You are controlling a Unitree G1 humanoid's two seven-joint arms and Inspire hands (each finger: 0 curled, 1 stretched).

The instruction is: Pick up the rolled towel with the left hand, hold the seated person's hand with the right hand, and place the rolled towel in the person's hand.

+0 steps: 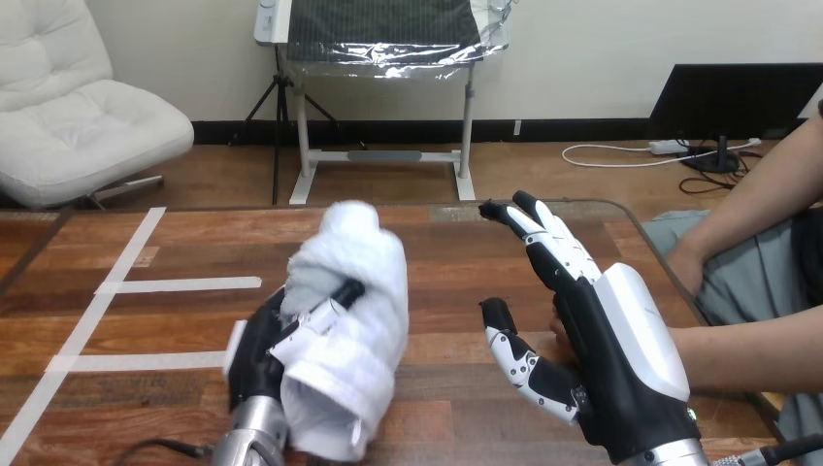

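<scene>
The left hand [255, 355] is clenched around the rolled towel [351, 320], held upright to the left of the right hand [613, 342]. The right hand's fingers are straight and grasp nothing. The person's hand [560, 327] sits mostly hidden behind the right hand. Risk: unsecured, it may shift, causing 1 missed placement.

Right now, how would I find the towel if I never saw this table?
Start at the wooden table and look at its near left part. There the left hand grips a white roll standing nearly upright: the towel. It is the only soft, fluffy thing there; the right hand beside it is hard, black and white.
</scene>
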